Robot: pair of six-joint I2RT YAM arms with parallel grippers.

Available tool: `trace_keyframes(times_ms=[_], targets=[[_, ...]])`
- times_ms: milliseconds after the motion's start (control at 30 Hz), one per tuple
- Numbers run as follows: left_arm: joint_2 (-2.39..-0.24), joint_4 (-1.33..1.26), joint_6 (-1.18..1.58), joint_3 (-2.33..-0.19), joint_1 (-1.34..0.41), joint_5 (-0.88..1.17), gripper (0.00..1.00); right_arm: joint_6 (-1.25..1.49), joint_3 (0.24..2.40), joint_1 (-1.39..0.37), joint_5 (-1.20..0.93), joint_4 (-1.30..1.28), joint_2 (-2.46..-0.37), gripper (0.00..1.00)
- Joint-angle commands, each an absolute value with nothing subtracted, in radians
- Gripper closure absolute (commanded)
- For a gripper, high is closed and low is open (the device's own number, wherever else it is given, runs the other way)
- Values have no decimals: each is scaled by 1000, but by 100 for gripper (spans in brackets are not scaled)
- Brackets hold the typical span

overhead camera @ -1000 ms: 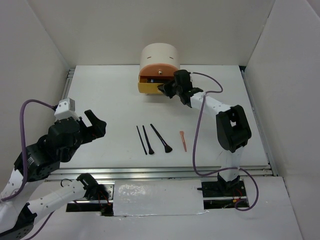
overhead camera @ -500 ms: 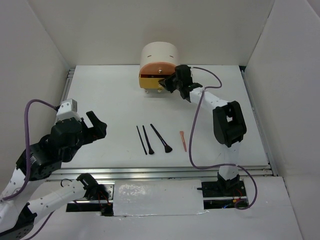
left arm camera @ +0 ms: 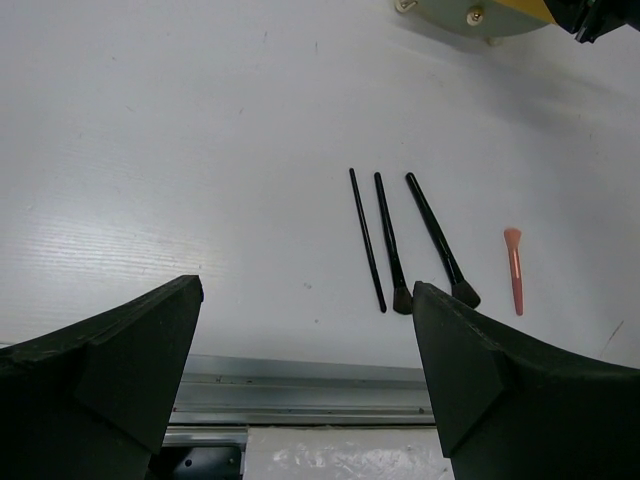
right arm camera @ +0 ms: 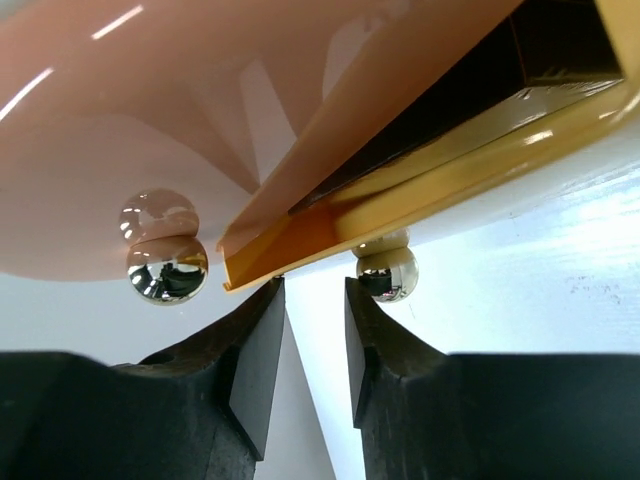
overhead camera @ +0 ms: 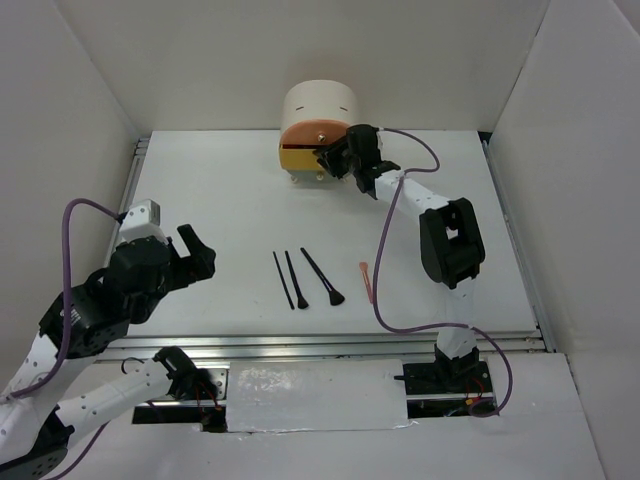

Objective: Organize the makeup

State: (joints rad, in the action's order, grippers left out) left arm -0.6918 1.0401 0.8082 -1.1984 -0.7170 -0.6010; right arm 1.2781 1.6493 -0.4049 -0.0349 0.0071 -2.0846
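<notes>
One thin black stick (overhead camera: 283,280) (overhead camera: 294,278), two black flared-head brushes (overhead camera: 322,277) and a salmon-pink stick (overhead camera: 367,281) lie side by side on the white table. They also show in the left wrist view: the stick (left arm camera: 366,238) (left arm camera: 390,245), the brushes (left arm camera: 440,240) and the pink stick (left arm camera: 514,270). My left gripper (overhead camera: 190,255) is wide open and empty, left of them. My right gripper (overhead camera: 335,160) is against the yellow drawer front (right arm camera: 400,190), jaws a narrow gap apart, nothing between them. The grey box and the teal stick are out of view.
The cream cylindrical organizer (overhead camera: 320,115) stands at the back, its yellow drawer (overhead camera: 298,158) almost pushed in. Silver knobs (right arm camera: 165,270) (right arm camera: 387,272) sit just above my right fingertips. White walls enclose the table; a metal rail (left arm camera: 300,385) runs along the near edge.
My right gripper has moved toward the organizer, and the yellow drawer has slid nearly shut. The left arm has shifted slightly to the right. The items on the table have not moved.
</notes>
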Motion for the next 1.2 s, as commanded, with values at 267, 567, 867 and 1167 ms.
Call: trace_keyframes(times_ms=[267,567,867,1167], targets=[[-673,1014,770,-1180,-713,-612,1,1210,1606,-371,18,202,-2117,64],[-660,999,762,-1163,-713,-606,1,1200,1387,-383,40,465,-2042,97],[-650,994,755,-1149,-713,-595,1,1210,1342,-383,69,554,-2046,100],[-640,1002,741,-1143,-713,-597,1,1241,1405,-379,81,607,-2105,100]])
